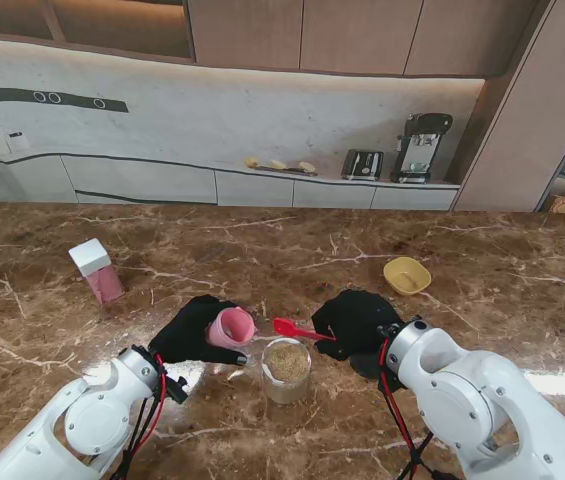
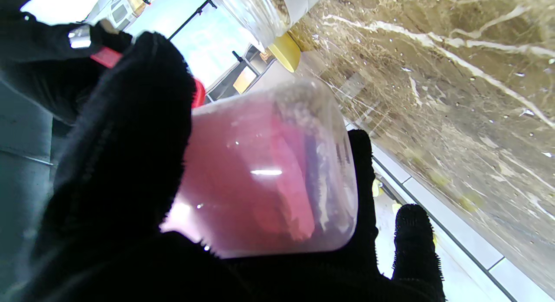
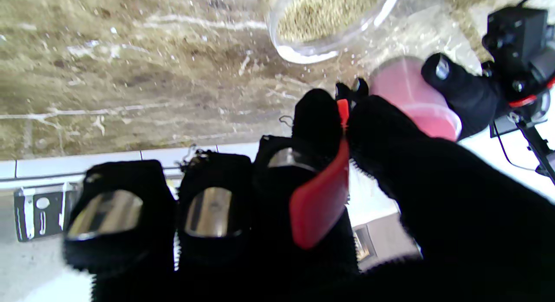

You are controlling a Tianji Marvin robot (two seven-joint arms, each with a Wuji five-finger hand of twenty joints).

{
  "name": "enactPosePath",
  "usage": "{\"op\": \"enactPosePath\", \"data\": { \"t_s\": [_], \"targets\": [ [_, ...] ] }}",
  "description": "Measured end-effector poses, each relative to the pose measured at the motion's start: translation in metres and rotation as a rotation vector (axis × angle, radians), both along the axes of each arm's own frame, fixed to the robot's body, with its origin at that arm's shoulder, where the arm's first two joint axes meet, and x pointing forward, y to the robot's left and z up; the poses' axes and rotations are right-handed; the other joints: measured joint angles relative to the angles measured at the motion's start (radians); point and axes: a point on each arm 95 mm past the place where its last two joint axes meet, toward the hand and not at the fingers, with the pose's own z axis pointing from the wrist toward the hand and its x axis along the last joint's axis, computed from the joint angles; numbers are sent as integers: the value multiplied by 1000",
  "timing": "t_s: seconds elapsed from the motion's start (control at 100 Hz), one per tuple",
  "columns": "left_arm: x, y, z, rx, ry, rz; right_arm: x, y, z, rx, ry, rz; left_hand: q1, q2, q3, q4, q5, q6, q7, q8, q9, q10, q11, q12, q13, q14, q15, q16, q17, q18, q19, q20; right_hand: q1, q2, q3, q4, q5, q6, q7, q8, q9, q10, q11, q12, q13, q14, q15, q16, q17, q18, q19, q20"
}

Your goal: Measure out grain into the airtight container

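Toward nine o'clock on the tabletop [image 1: 482, 270], a pink carton with a white cap [image 1: 96, 270] is standing apart from the work, parked out of the arms' way. Nearer the centre, the left hand [image 1: 190, 330] is wrapping its fingers around a pink translucent cup [image 1: 232, 327], holding it roughly upright so the mouth is pointing up; this is probably so the scoop can reach in. A few pale grains are clinging to the cup's inner wall in the left wrist view. At six o'clock, just beside the cup, the airtight container is standing upright and lidless, holding tan grain well up its wall, though I cannot tell the exact level. Moving right, the right hand [image 1: 357, 325] is pinching the handle of a red scoop [image 1: 292, 328] between thumb and forefinger, its bowl hovering over the gap between cup and container. Farther toward two o'clock, a yellow bowl [image 1: 407, 275] is sitting unused.
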Motion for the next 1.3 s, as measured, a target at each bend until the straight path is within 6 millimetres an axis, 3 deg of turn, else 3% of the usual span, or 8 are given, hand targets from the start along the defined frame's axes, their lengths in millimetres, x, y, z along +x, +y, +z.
{"op": "enactPosePath", "data": {
  "t_s": [0.47,0.88,0.94,1.11,1.3],
  "targets": [
    [0,0,0,-1,-2,-1,5,-4,-22,-183,87,-1,0,0,0,0,0,0,0,0,0,0,0,0,0,0,0,0,0,0,0,0,1,5,-9,0,0,0,-1,0,0,0,0,0,0,0,0,0,-1,0,0,0],
    [1,0,1,-1,-3,-1,7,16,-22,-250,108,54,0,0,0,0,0,0,0,0,0,0,0,0,0,0,0,0,0,0,0,0,1,16,-17,0,-10,0,-7,-5,0,-1,0,0,0,-2,0,0,-1,0,0,0],
    [1,0,1,0,-4,0,7,16,-22,-248,109,53,0,0,0,0,0,0,0,0,0,0,0,0,0,0,0,0,0,0,0,0,2,19,-28,0,-12,0,-26,-44,0,-2,0,0,0,-3,0,0,-2,-1,0,-8],
    [1,1,1,0,-4,1,7,14,-21,-217,74,34,0,0,0,0,0,0,0,0,0,0,0,0,0,0,0,0,0,0,0,0,26,60,-109,0,-70,60,-109,-255,0,-5,-39,0,0,-5,-47,0,-31,-2,-1,-18],
    [0,1,1,0,-3,1,5,12,-20,-181,18,42,0,0,0,0,0,0,0,0,0,0,0,0,0,0,0,0,0,0,0,0,59,77,-148,0,-70,57,-97,-285,0,-5,-68,0,0,-5,-86,0,-63,-7,-22,-18]
  ]
}}
